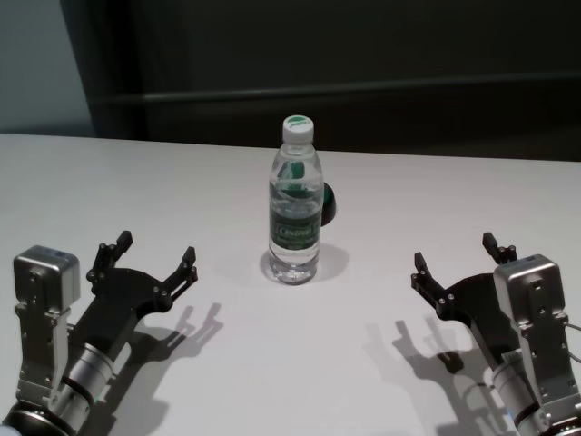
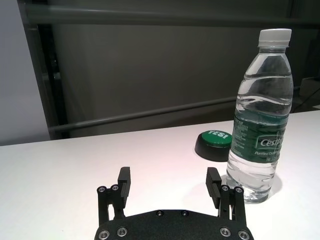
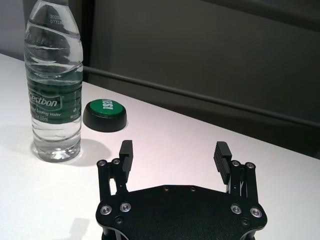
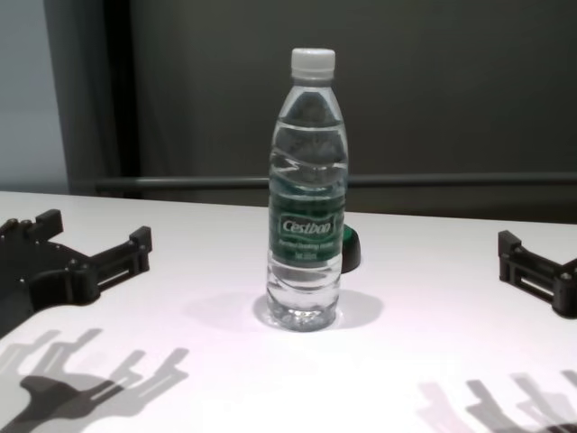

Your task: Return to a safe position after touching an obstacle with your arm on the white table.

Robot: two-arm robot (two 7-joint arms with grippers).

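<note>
The obstacle, a clear water bottle (image 1: 294, 207) with a white cap and green "Cestbon" label, stands upright at the middle of the white table (image 1: 290, 372). It also shows in the chest view (image 4: 306, 198), the left wrist view (image 2: 260, 115) and the right wrist view (image 3: 53, 85). My left gripper (image 1: 155, 257) is open and empty, low over the table, to the left of the bottle and apart from it. My right gripper (image 1: 456, 257) is open and empty, to the right of the bottle and apart from it.
A small dark round button with a green top (image 2: 215, 144) lies on the table just behind the bottle; it also shows in the right wrist view (image 3: 104, 114). A dark wall with a horizontal rail (image 1: 363, 89) runs behind the table's far edge.
</note>
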